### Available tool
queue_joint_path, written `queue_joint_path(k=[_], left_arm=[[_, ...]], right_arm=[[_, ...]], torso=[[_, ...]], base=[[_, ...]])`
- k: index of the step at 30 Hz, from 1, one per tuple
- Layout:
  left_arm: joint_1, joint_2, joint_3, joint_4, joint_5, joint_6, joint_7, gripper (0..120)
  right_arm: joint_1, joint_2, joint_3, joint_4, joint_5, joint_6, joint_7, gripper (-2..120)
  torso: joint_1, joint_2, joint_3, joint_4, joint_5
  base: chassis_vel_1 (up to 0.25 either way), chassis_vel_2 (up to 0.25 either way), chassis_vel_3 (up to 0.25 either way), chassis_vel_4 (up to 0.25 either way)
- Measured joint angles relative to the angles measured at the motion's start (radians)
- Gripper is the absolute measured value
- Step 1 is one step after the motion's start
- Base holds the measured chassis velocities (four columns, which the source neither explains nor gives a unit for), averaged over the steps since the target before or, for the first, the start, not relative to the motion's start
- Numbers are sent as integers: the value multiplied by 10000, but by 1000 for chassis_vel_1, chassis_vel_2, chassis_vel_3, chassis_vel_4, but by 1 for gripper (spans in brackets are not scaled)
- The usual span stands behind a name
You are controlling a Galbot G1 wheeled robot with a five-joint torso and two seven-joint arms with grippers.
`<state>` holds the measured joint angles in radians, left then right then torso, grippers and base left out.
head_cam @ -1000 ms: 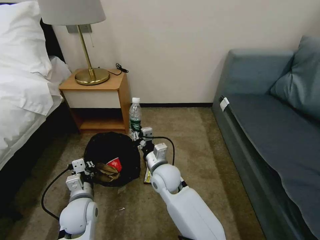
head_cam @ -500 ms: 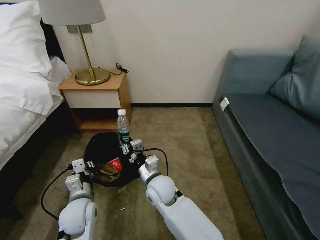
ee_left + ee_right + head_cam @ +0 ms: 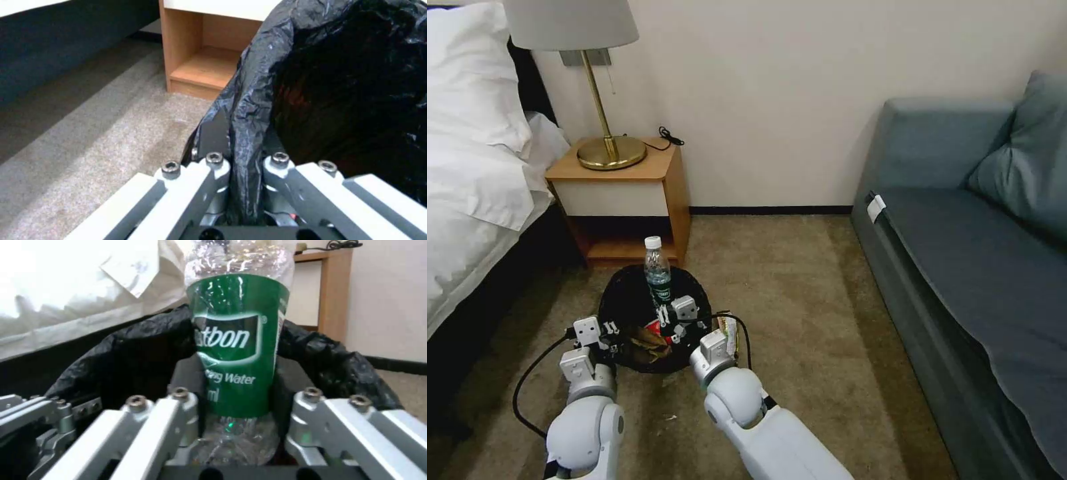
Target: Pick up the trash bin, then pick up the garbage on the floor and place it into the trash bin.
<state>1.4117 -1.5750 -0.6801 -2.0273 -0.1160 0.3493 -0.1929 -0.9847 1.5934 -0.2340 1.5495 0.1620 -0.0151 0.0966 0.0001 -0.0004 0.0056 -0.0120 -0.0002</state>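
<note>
Head view: the right gripper [image 3: 667,318] holds the bottle [image 3: 658,272] upright over the bin [image 3: 627,300]. Left wrist view: the left gripper [image 3: 242,160] pinches the bin's limp bag rim. Right wrist view: jaws clamp the bottle's lower body; it looks light, thin-walled, crushable, likely slippery.

Upright green-labelled bottle [image 3: 658,272] held over the black-lined trash bin [image 3: 627,300].
</note>
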Motion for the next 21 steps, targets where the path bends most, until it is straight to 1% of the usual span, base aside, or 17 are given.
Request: queue_joint_path(k=[1, 3, 4, 6, 7, 8, 10, 11, 13, 14, 16, 17, 19, 20, 21], left_arm=[[0, 0, 0, 0, 0, 0, 0, 3], [14, 2, -28, -16, -7, 1, -10, 3], [14, 2, -28, -16, -7, 1, -10, 3], [31, 12, -42, -19, -12, 1, -14, 3], [42, 21, -47, -18, -13, 1, -17, 3], [42, 21, -47, -18, -13, 1, -17, 3], [47, 26, -50, -18, -15, 1, -24, 3], [47, 26, -50, -18, -15, 1, -24, 3], [37, 28, -48, -20, -17, 2, -38, 3], [37, 28, -48, -20, -17, 2, -38, 3], [22, 26, -46, -38, -17, 3, -45, 3], [22, 26, -46, -38, -17, 3, -45, 3], [23, 28, -44, -42, -18, 7, -46, 3], [23, 28, -44, -42, -18, 7, -46, 3], [24, 31, -56, -42, -17, 7, -47, 3]], right_arm=[[0, 0, 0, 0, 0, 0, 0, 28], [-41, 64, 1, -99, -82, 165, -93, 38], [-41, 64, 1, -99, -82, 165, -93, 38], [-78, 90, 17, -144, -165, 298, -187, 48], [-111, 89, 26, -154, -202, 341, -215, 54], [-111, 89, 26, -154, -202, 341, -215, 54], [-147, 87, 37, -154, -221, 362, -229, 64], [-147, 87, 37, -154, -221, 362, -229, 64], [-164, 90, 53, -152, -230, 367, -233, 74], [-164, 90, 53, -152, -230, 367, -233, 74], [-177, 122, 72, -152, -242, 376, -234, 88], [-177, 122, 72, -152, -242, 376, -234, 88], [-175, 146, 92, -153, -251, 386, -235, 96], [-175, 146, 92, -153, -251, 386, -235, 96], [-140, 149, 154, -154, -263, 404, -235, 99]], torso=[[0, 0, 0, 0, 0], [0, 0, 0, 0, 0], [0, 0, 0, 0, 0], [0, 0, 0, 0, 0], [0, 0, 0, 0, 0], [0, 0, 0, 0, 0], [0, 0, 0, 0, 0], [0, 0, 0, 0, 0], [0, 0, 0, 0, 0], [0, 0, 0, 0, 0], [0, 0, 0, 0, 0], [0, 0, 0, 0, 0], [0, 0, 0, 0, 1], [0, 0, 0, 0, 1], [0, -1, 0, 0, 0]], base=[[0, 0, 0, 0], [0, 0, 0, 0], [0, 0, 0, 0], [0, 0, 0, 0], [0, 0, 0, 0], [0, 0, 0, 0], [0, 0, 0, 0], [0, 0, 0, 0], [0, 0, 0, 0], [0, 0, 0, 0], [0, 0, 0, 0], [0, 0, 0, 0], [0, 0, 0, 0], [0, 0, 0, 0], [0, 0, 0, 0]])
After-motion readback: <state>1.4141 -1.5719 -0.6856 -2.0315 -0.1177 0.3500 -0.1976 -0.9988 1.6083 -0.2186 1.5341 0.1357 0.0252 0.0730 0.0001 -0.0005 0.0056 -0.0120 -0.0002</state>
